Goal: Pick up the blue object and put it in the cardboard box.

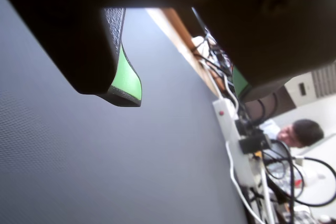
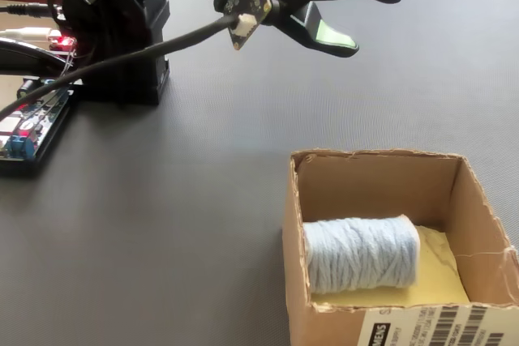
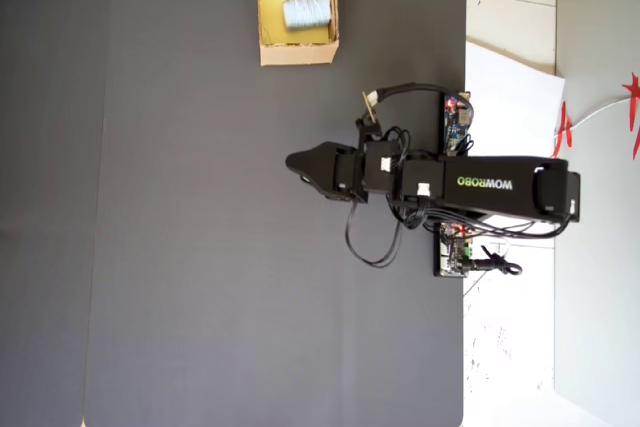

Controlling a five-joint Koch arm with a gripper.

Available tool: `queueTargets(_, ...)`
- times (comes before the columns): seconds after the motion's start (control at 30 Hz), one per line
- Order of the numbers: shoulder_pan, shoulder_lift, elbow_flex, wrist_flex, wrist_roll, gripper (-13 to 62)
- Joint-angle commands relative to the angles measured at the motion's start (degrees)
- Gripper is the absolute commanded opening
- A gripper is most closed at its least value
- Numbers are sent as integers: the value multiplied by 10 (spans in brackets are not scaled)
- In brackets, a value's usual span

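Observation:
The blue object [image 2: 361,253] is a pale blue roll of yarn lying on its side on the yellowish floor of the cardboard box [image 2: 373,160]. From overhead the roll [image 3: 306,12] shows inside the box [image 3: 297,53] at the top edge of the dark mat. My gripper [image 2: 371,18] hangs above the mat, well away from the box, open with nothing between its green-padded jaws. In the wrist view the gripper [image 1: 186,94] shows a wide gap with mat, its edge and cables behind it. In the overhead view the gripper [image 3: 297,162] points left near the mat's middle.
The arm's base [image 2: 122,30] stands at the mat's edge with circuit boards [image 2: 28,127] and cables beside it. A white power strip [image 1: 231,135], tangled cables and a person [image 1: 299,132] lie beyond the mat's edge in the wrist view. Dark mat [image 3: 200,247] lies under the gripper end of the arm.

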State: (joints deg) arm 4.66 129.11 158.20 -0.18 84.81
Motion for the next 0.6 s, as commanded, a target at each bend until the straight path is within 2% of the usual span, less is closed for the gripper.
queueTargets(0.0, -16, 21, -4, -58, 7, 347)
queueTargets(0.17, -58, 66, 83, -57, 9, 348)
queueTargets(0.57, -61, 66, 205, -68, 9, 354)
